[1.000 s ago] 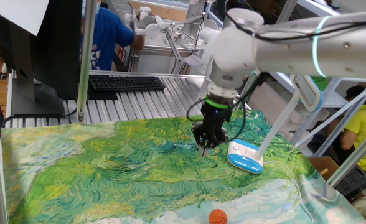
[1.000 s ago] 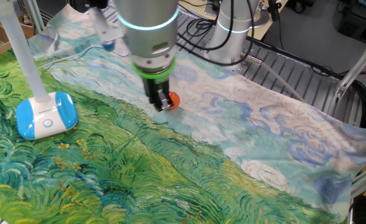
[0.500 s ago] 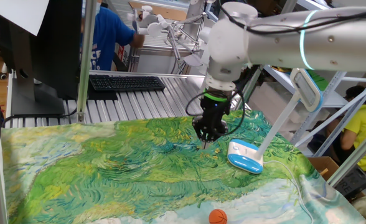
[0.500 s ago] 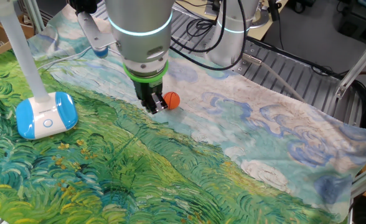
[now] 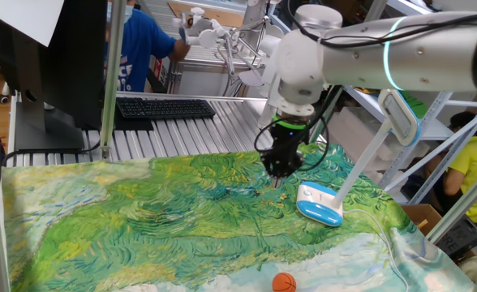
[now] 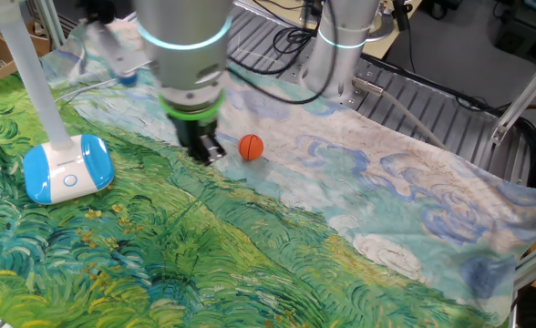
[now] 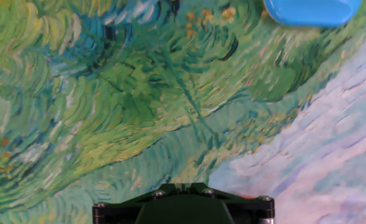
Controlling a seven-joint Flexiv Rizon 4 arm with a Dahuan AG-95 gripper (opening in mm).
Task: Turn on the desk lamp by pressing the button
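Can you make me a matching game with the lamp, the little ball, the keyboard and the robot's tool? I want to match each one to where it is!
Things:
1. desk lamp
2. ball
3. keyboard
4. tool

Places:
A. on the metal slats behind the painted cloth
B. between the lamp base and the ball
C. orange, on the pale blue part of the cloth
D. blue-rimmed base on the green part of the cloth

Pairs: 1-D, 2-C, 3-A, 4-B

A robotics lab: aluminium framing (image 5: 113,77), a keyboard (image 5: 164,108) and monitor (image 5: 56,57), shelving, and seated workers (image 5: 470,174) around the surface.
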